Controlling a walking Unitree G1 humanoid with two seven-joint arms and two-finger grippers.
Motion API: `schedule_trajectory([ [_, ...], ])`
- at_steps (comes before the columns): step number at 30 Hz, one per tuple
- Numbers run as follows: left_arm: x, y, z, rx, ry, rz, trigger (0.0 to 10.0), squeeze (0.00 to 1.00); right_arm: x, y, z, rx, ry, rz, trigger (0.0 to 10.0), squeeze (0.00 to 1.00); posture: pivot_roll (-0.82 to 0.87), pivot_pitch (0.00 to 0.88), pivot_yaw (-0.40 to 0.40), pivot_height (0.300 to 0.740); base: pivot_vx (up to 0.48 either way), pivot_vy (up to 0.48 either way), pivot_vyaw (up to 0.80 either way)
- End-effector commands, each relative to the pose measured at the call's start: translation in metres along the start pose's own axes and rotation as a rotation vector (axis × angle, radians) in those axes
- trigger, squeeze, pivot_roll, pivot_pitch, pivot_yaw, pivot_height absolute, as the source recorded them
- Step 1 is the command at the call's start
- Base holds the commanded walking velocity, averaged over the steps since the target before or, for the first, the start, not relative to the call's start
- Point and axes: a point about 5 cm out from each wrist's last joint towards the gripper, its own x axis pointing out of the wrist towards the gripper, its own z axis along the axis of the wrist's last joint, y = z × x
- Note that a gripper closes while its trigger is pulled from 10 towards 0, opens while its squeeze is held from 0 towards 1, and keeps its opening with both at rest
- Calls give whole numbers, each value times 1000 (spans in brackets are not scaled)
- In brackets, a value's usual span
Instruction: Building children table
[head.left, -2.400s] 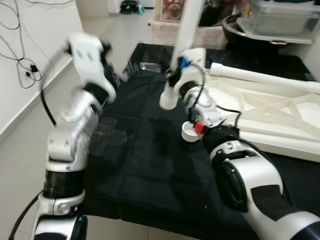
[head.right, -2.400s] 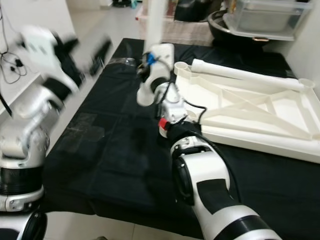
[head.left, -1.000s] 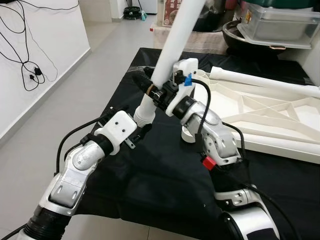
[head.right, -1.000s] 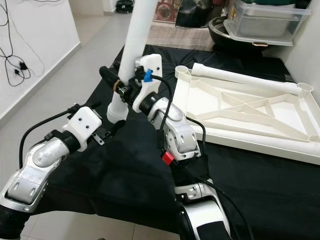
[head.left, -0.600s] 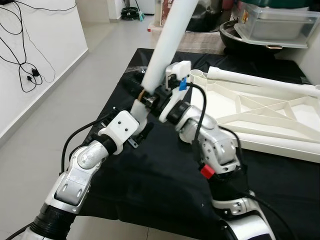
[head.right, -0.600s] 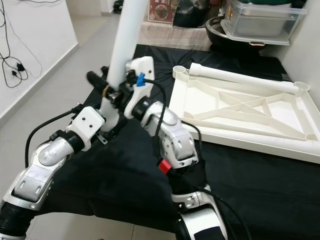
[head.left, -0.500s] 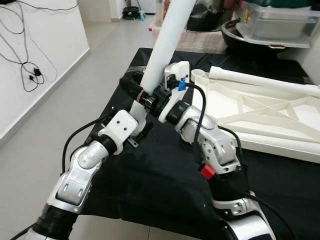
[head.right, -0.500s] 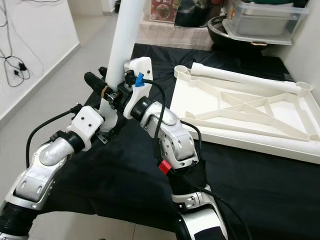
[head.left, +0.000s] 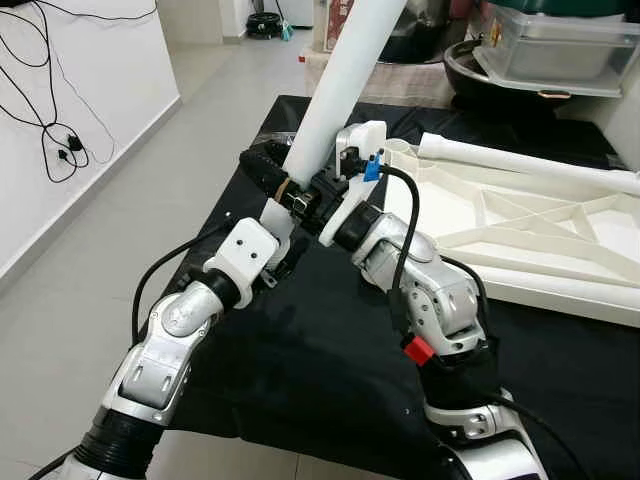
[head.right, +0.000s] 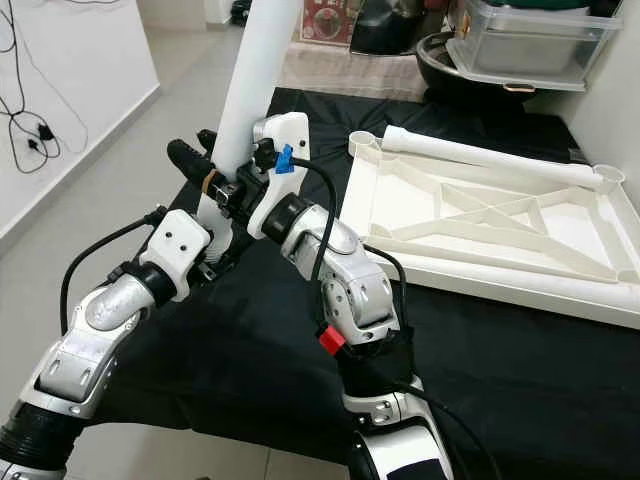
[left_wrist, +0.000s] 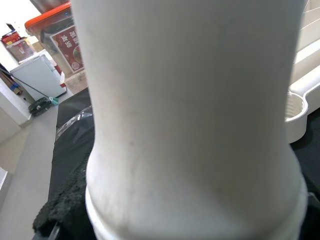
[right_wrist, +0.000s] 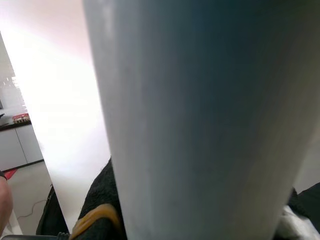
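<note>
A long white table leg (head.left: 335, 90) slants up, held clear of the black cloth, toward the top of the view. My right gripper (head.left: 283, 183) is shut on it near its lower end, black fingers (head.left: 258, 167) wrapped round the tube. My left gripper (head.left: 286, 256) sits just below, against the leg's flared bottom end (head.left: 272, 214); its grip is hidden. The left wrist view has that flared end (left_wrist: 190, 150) close up. In the right wrist view the tube (right_wrist: 200, 125) is pressed close. The white tabletop (head.left: 520, 230) lies upside down at the right, ribs up, another leg (head.left: 520, 160) along its far edge.
A black cloth (head.left: 300, 350) covers the work surface, its left edge dropping to grey floor (head.left: 120, 200). Behind the tabletop stand a clear plastic bin (head.left: 560, 40) and a dark bowl (head.left: 470, 65). Cables (head.left: 60, 140) hang on the white wall at left.
My left arm came down from a raised pose to the leg's lower end. The right gripper tilted the leg and swung it slightly left. Little has moved in the last half second.
</note>
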Motion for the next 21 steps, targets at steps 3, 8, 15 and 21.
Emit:
schedule_trajectory([
  [3, -1, 11, 0, 53, -1, 48, 0, 0, -2, 2, -8, 16, 35, 9, 0, 0, 77, 59, -21, 740, 0, 0, 0],
  [8, -1, 9, -1, 72, 9, 38, 10000, 0, -1, 0, -7, 6, 21, -12, 10000, 0, 80, 59, -22, 740, 0, 0, 0],
  [15, -2, 9, -1, 85, 9, 35, 10000, 0, -1, -1, -6, -3, 9, -24, 10000, 1000, 82, 60, -23, 740, 0, 0, 0],
  [21, -4, 9, -2, 104, 12, 32, 10000, 0, 0, -2, -4, -1, 1, -34, 10000, 0, 84, 59, -21, 740, 0, 0, 0],
])
